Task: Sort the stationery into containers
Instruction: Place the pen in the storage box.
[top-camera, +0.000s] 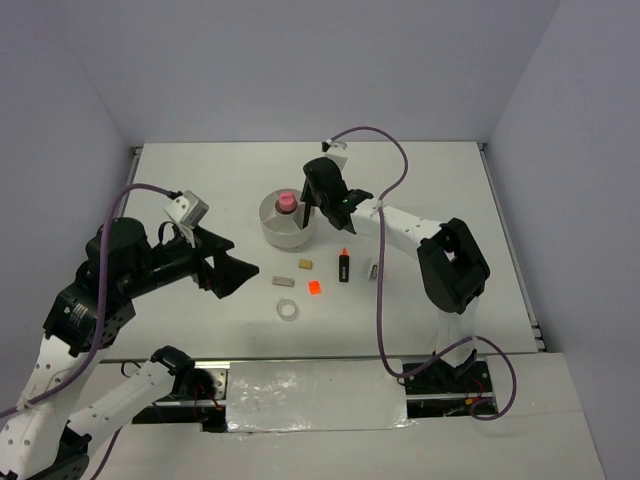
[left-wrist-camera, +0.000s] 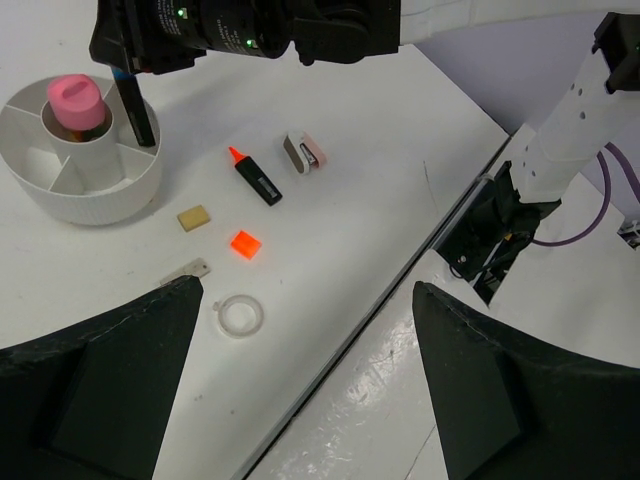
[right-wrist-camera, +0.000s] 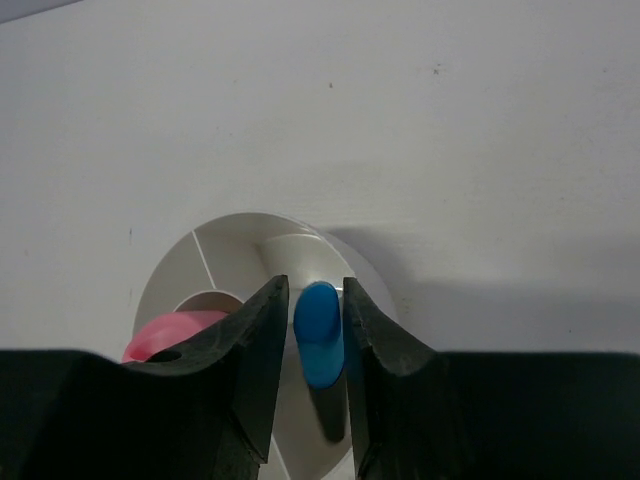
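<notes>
Right gripper (right-wrist-camera: 314, 289) hangs over the white tub (left-wrist-camera: 100, 205) at the middle of the table (top-camera: 200, 180), tilted well off vertical. Its fingers stand close on either side of the blue-capped marker (right-wrist-camera: 319, 335). Whether they pinch the cap or stand just clear of it cannot be told from the wrist view. The marker stands nearly upright with its lower end inside one of the tub's outer compartments, beside the centre well that holds the pink tube (left-wrist-camera: 78, 100).

The step in hand appears to be the drop-off of this marker. It looks nearly done, since the marker is already inside the wall and needs only to be released.

The next move calls for the fingers to part fully and for a straight lift, so that neither finger drags the cap and tips the marker out or knocks the pink tube.

The left gripper (top-camera: 240, 272) hovers with its jaws spread wide and empty over the near left of the table. Several things lie unsorted just in front of the tub: the orange-capped marker (left-wrist-camera: 257, 178), a tan eraser (left-wrist-camera: 193, 218), an orange square (left-wrist-camera: 245, 243) and the tape ring (left-wrist-camera: 239, 315). The task seems less than half done.
</notes>
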